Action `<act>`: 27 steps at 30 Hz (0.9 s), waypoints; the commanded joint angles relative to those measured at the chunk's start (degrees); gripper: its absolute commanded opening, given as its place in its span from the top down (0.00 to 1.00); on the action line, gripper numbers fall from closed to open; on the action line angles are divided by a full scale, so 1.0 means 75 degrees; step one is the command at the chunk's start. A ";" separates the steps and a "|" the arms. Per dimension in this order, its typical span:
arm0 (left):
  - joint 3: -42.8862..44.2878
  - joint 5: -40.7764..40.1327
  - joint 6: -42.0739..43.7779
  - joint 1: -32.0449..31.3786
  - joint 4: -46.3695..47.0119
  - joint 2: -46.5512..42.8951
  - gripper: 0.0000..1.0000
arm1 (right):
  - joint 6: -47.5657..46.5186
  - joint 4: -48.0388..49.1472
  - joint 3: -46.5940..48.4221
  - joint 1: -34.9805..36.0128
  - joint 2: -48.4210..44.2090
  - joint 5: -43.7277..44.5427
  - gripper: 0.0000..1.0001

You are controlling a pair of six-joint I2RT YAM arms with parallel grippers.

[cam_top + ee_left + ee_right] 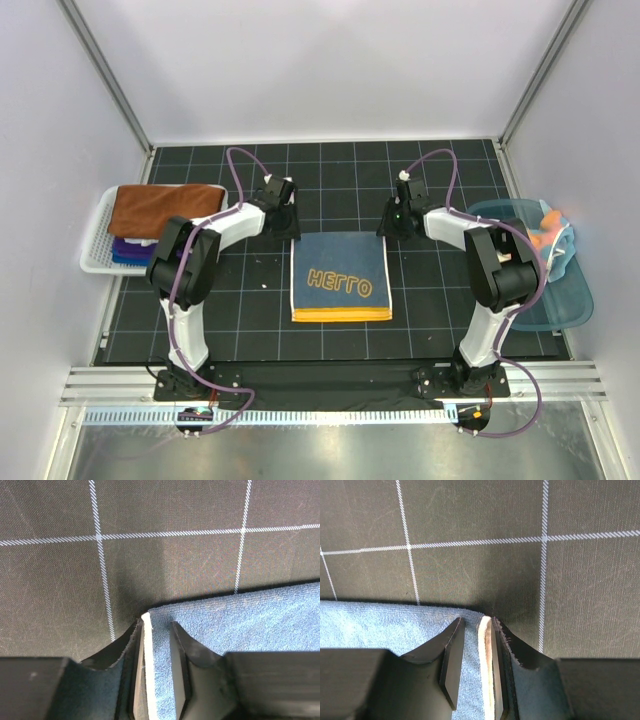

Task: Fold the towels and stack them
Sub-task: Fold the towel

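Left gripper point(156, 626) and right gripper point(477, 621), jaws apart, straddling far corners of navy HELLO towel point(340, 277) lying flat, centred on grid mat point(240, 300); pinch both hems fully, then lift evenly.

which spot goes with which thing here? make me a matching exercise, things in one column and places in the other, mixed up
Things:
1. blue towel
2. rust brown towel
3. teal tub
4. left gripper

Places:
a. over the far left corner of the blue towel
b. at the right edge of the mat
c. lying flat in the middle of the mat
d. topmost in the white basket

Pairs: 1-c, 2-d, 3-b, 4-a
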 commanded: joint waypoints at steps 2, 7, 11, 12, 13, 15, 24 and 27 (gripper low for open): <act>-0.0102 0.0171 -0.0041 0.0024 0.0132 0.0238 0.72 | -0.0127 0.0121 0.0171 0.0033 0.0242 0.0157 0.65; -0.0044 0.0172 -0.0029 0.0036 0.0214 0.0215 0.78 | -0.0139 0.0133 0.0194 0.0033 0.0301 0.0145 0.68; -0.0055 0.0183 -0.0006 0.0036 0.0343 0.0180 0.80 | -0.0139 0.0192 0.0182 0.0033 0.0336 0.0063 0.69; -0.0044 0.0172 0.0006 0.0024 0.0401 0.0180 0.81 | -0.0139 0.0192 0.0182 0.0033 0.0348 0.0063 0.71; -0.0055 0.0149 0.0006 0.0036 0.0413 0.0157 0.83 | -0.0139 0.0192 0.0171 0.0033 0.0348 0.0063 0.72; -0.0125 0.0102 0.0006 0.0024 0.0495 0.0110 0.85 | -0.0139 0.0227 0.0171 0.0021 0.0336 0.0063 0.76; 0.0026 -0.0671 0.0065 0.0036 0.0964 -0.0230 0.99 | -0.0139 0.0157 0.0510 0.0033 0.0266 0.0227 0.91; 0.0132 -0.0941 0.0088 0.0036 0.1174 -0.0323 0.99 | -0.0174 0.0203 0.0674 0.0033 0.0207 0.0344 0.91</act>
